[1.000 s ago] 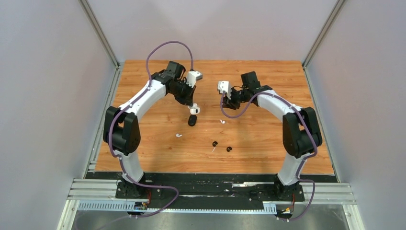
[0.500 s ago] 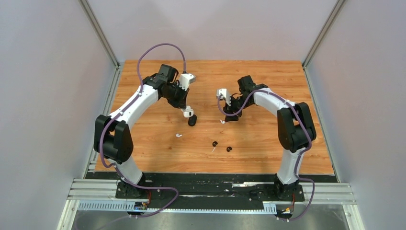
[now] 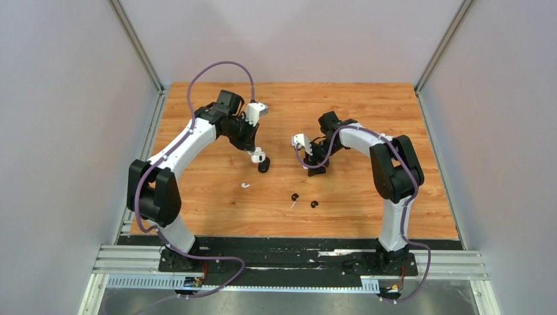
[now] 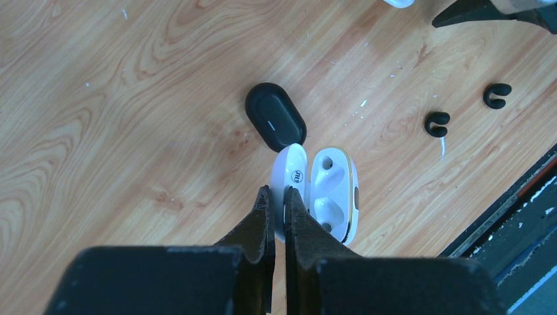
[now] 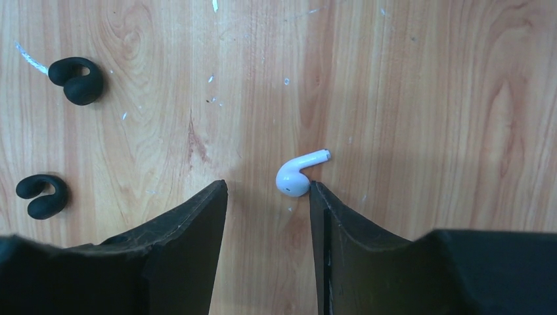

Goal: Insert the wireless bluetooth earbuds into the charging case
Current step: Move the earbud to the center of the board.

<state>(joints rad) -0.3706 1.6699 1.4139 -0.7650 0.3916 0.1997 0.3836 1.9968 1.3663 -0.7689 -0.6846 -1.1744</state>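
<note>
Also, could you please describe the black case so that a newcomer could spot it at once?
On the wooden table, find the left gripper, which holds an open white case. The black case lies flat on the wood right beside it. It is the only closed, pill-shaped thing, far bigger than the black earbuds.

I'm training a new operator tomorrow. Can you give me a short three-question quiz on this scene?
1. True or false: the white charging case held by the left gripper is open.
2. What lies between the open jaws of the right gripper? A) a screw B) a white earbud C) nothing
3. How many black earbuds lie on the table?
Key: 1 true; 2 B; 3 two.
</note>
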